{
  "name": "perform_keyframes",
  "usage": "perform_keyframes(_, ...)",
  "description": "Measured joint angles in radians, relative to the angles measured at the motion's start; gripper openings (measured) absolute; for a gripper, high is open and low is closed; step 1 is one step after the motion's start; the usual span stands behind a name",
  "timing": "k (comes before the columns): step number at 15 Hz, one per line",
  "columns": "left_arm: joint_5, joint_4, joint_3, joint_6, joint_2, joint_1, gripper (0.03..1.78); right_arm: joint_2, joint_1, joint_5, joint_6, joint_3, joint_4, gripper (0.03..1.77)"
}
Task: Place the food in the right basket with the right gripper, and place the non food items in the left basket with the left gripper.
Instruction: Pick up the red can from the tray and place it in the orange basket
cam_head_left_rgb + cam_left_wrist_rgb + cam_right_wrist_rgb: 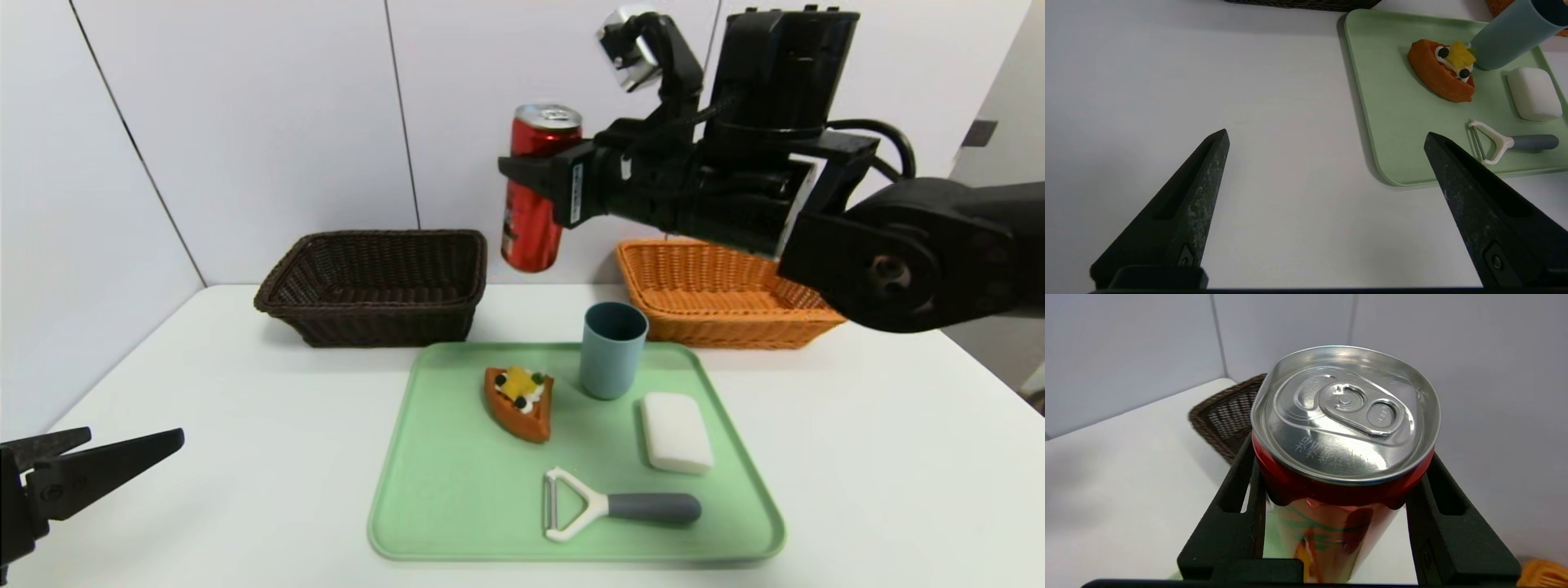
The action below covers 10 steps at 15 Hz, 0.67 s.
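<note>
Your right gripper (1337,522), jaws pinching the slim red soda can with silver top (535,192), holds it aloft left of the orange-tan wicker basket (718,294), clearing its rim.

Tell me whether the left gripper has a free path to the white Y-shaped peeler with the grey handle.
Probably yes: the left gripper stands open over bare table, and the peeler lies at the green tray's near corner, nothing between.

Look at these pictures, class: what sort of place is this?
Probably a test bench for robot sorting, not a real kitchen: a bare white table against plain wall panels, and two baskets behind a green tray.
</note>
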Motion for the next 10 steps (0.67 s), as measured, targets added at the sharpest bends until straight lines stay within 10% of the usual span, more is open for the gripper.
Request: perform_keyframes(10, -0.055, -0.041, -0.019, 0.049, 0.051, -0.008, 1.69, -0.001, -0.388, 0.052, 0.0, -0.034, 0.061, 0.92)
